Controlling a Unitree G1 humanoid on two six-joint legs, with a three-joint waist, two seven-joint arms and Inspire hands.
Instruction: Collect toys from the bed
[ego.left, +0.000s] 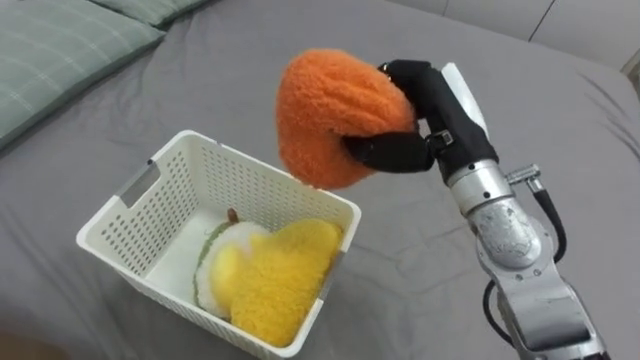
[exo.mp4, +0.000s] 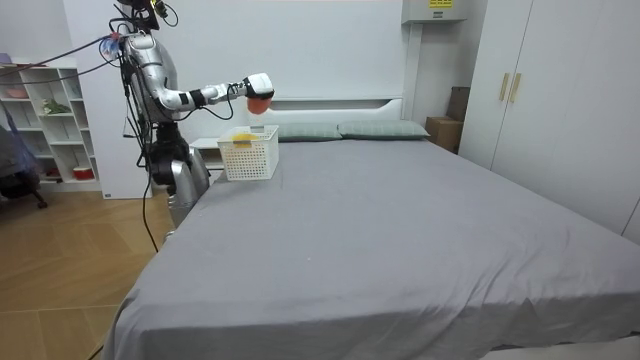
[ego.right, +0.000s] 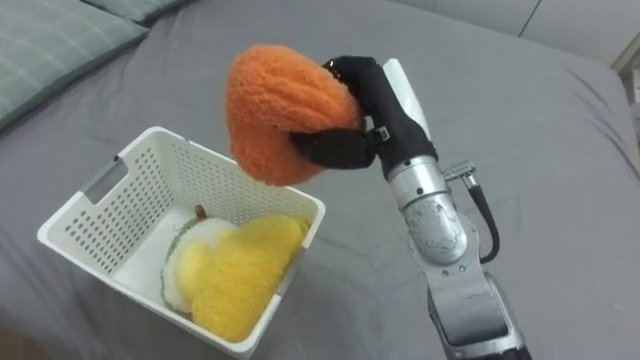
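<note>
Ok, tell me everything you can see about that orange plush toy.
The orange plush toy is a rounded, fuzzy, soft-looking lump, with no face or limbs visible. The right hand holds it in the air, with its fingers over the top and its thumb pressed into the side, denting it. The toy hangs above the far right corner of the white basket without touching it, over the grey bed.

A fuzzy orange plush toy (ego.left: 335, 115) is up in the air, clutched by the right hand (ego.left: 432, 110), at about 1 o'clock from the white slotted basket (ego.left: 125, 225) (over its far rim). Inside, a yellow plush toy (ego.left: 280, 280) lies towards 5 o'clock, with a white-and-green toy (ego.left: 222, 248) touching it at 10 o'clock.
</note>
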